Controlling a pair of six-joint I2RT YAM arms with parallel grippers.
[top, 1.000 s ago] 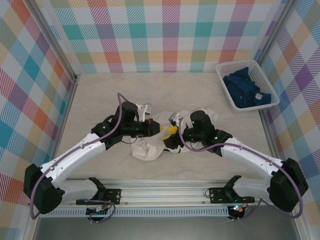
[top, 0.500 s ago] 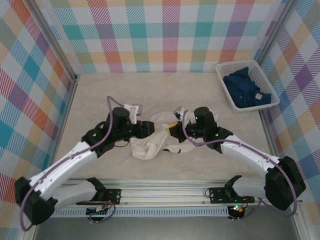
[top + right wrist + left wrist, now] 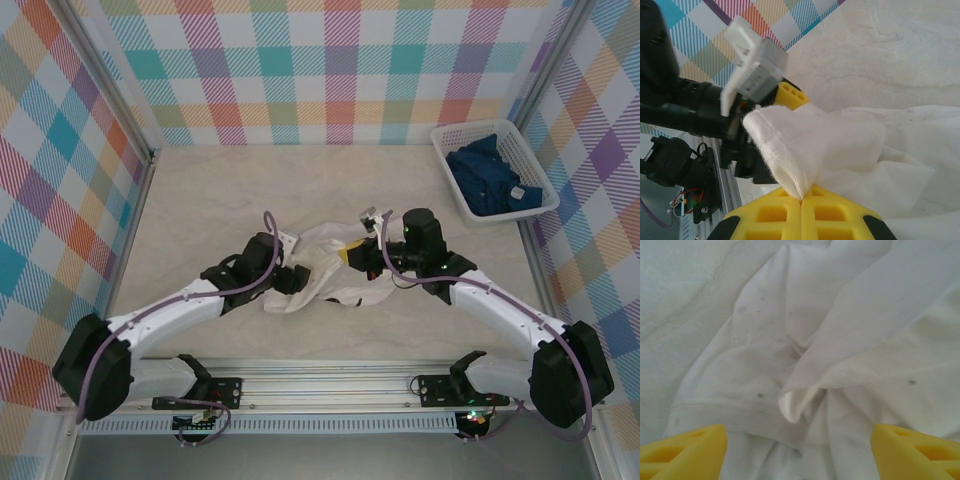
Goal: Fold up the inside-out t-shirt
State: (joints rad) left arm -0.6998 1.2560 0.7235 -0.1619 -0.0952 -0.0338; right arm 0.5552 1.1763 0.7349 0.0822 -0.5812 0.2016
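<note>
Left arm has dropped lower and pulled further from the basket (image 3: pixel 524 136) since half a second ago; right wrist has edged toward the basket, drawing the cloth out.

White t-shirt (image 3: pixel 330 275) lies rumpled on the table (image 3: pixel 210 190), well away from the basket, out toward the middle and nearer the arm bases. Right gripper (image 3: pixel 801 201) is held well above the middle of the shirt, its yellow fingers pressed together, pinching a hemmed fold of the shirt that stands up from them. Left gripper (image 3: pixel 799 450) is at the shirt edge farthest from the basket, fingers (image 3: pixel 685 450) spread wide, nothing between them; creased cloth with a small curled fold lies under the gap. I cannot tell if the tips touch the cloth. A dark blue garment (image 3: pixel 490 180) fills the basket.
</note>
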